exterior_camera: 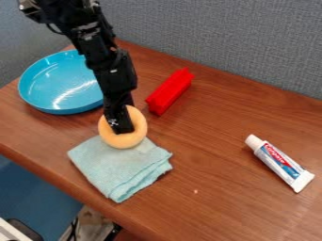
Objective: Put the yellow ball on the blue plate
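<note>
The yellow ball (pixel 127 137) rests on a light teal folded cloth (pixel 120 162) near the table's front. My gripper (pixel 120 122) comes down onto the ball from above, and its black fingers are shut on the ball's top. The blue plate (pixel 51 85) lies to the upper left of the ball, at the table's left edge, with nothing in it. The black arm (pixel 98 52) rises from the ball and hides part of the plate's right rim.
A red rectangular block (pixel 170 90) lies just right of the arm. A toothpaste tube (pixel 278 162) lies at the far right of the wooden table (pixel 214 141). The table's front edge runs close below the cloth.
</note>
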Action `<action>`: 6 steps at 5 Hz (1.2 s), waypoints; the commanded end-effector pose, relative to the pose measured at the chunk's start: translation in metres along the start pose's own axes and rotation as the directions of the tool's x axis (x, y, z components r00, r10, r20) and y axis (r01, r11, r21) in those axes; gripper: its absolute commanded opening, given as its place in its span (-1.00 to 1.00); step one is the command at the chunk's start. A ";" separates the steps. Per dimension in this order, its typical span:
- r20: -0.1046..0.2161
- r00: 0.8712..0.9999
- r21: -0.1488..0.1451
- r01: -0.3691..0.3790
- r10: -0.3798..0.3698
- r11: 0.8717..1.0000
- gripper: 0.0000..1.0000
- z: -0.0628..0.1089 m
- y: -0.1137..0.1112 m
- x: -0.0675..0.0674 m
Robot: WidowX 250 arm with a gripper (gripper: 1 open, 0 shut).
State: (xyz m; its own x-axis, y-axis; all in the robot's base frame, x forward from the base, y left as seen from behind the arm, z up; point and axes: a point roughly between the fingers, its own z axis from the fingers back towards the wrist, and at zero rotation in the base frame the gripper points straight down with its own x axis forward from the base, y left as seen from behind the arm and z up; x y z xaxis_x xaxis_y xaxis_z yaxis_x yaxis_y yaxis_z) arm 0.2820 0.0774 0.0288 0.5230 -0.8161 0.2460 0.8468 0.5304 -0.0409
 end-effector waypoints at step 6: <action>0.007 0.999 -0.132 -0.034 0.035 0.991 -1.00 -0.061 -0.003 -0.017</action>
State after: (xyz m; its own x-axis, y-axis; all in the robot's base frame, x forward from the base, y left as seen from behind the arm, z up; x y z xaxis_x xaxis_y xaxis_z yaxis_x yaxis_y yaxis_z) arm 0.2859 0.0780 0.0297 0.5103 -0.8143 0.2767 0.8515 0.5235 -0.0299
